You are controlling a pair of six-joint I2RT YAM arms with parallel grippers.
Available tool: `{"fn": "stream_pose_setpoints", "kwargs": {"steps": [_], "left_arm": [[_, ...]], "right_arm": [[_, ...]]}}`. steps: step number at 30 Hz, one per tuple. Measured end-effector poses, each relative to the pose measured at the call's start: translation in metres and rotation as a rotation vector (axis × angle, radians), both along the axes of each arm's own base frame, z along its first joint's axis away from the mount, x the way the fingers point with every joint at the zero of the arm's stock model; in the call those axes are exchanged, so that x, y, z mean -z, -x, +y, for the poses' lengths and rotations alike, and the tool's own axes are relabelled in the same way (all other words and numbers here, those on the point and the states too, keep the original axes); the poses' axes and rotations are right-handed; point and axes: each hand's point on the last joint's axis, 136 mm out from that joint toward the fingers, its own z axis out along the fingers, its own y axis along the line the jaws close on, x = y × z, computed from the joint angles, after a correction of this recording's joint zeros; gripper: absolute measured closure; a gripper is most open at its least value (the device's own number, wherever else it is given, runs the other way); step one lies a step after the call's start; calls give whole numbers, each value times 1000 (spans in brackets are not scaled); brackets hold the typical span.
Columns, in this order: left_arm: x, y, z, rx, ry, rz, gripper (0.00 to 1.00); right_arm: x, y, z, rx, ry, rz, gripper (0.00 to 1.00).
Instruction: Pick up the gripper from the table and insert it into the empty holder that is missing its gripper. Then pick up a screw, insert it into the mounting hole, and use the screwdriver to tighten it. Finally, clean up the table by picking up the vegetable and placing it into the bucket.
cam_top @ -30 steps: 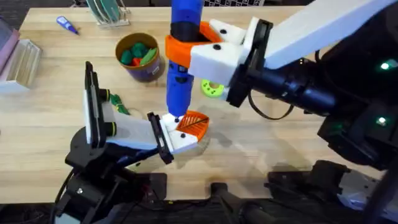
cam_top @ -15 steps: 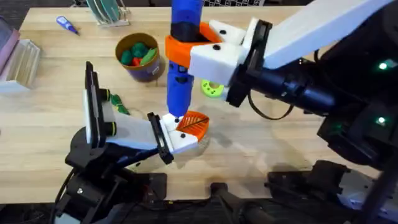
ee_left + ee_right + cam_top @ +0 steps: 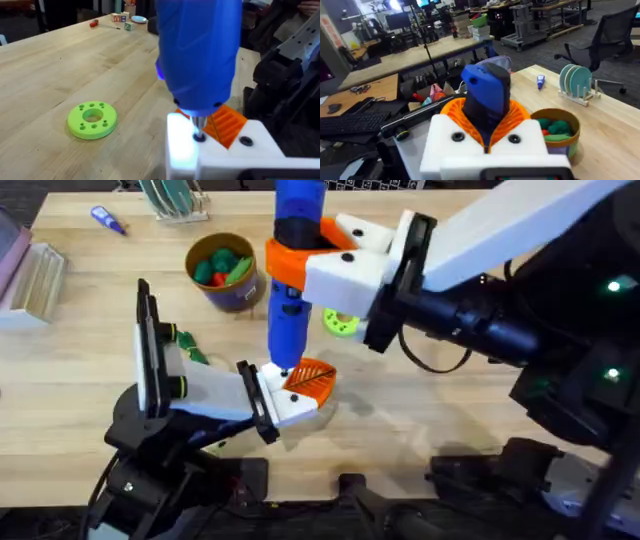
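Green disc (image 3: 341, 323) beside screwdriver (image 3: 291, 275)

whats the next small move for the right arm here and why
Probably keep the screwdriver upright and pressed down, driving the screw: its bit sits in the holder mounting hole, the orange gripper is already seated, and the right gripper clamps the tool.

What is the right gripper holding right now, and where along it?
The right gripper clamps the fat blue cylindrical screwdriver around its upper body, upright, with the bit down on the white holder.
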Motion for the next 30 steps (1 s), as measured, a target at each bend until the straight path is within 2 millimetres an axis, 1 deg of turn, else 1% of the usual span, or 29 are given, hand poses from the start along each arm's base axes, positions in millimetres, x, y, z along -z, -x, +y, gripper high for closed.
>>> {"fn": "stream_pose_setpoints", "kwargs": {"steps": [4,7,10,13,15,17,20,25,27,30], "left_arm": [[0,0,0,0,0,-1,994],[0,0,0,0,0,-1,994],[0,0,0,0,0,-1,994],[0,0,0,0,0,-1,994],[0,0,0,0,0,-1,994],[0,0,0,0,0,-1,994],[0,0,0,-2,0,-1,994],[0,0,0,-3,0,-1,994],[0,0,0,-2,0,-1,994],[0,0,0,-3,0,-1,994]], "right_arm": [[-7,0,0,-3,-24,-21,977],[-24,-2,-5,10,-80,-77,977],[-39,-7,-17,45,-118,-121,977],[-44,-17,-29,93,-118,-148,977],[-40,-27,-37,137,-81,-179,977],[-27,-45,-48,212,5,-211,977],[2,-80,-71,360,170,-235,977],[65,-147,-131,625,551,-281,977],[88,-169,-156,699,704,-297,977],[123,-191,-185,751,926,-318,977]]}}
